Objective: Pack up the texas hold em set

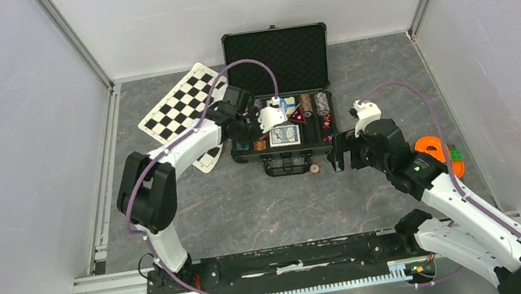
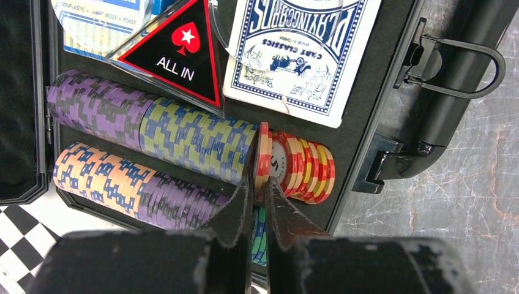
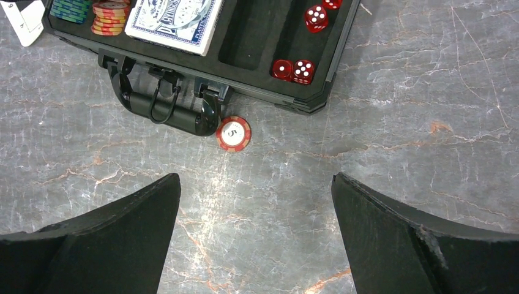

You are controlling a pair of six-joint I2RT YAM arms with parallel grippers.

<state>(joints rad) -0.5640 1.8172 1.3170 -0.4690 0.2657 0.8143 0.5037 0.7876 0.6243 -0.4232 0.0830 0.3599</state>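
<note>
The black case [image 1: 276,57] lies open mid-table, lid up at the back. My left gripper [image 2: 264,184] is over its chip slots, shut on the edge of a red striped poker chip [image 2: 264,153] that stands upright against a short red-and-yellow stack [image 2: 309,168]. Rows of purple, yellow and orange chips [image 2: 153,131], a blue card deck [image 2: 300,55] and an "ALL IN" button [image 2: 177,55] lie beside it. My right gripper [image 3: 256,177] hangs open over bare table. A loose red chip [image 3: 233,133] lies flat by the case handle [image 3: 165,113]. Red dice [image 3: 294,70] sit in the case.
A black-and-white checkered board [image 1: 185,111] lies left of the case, partly under my left arm. An orange tape-like roll [image 1: 431,147] and a small green object [image 1: 455,156] sit at the right beside my right arm. Grey walls enclose the table on three sides.
</note>
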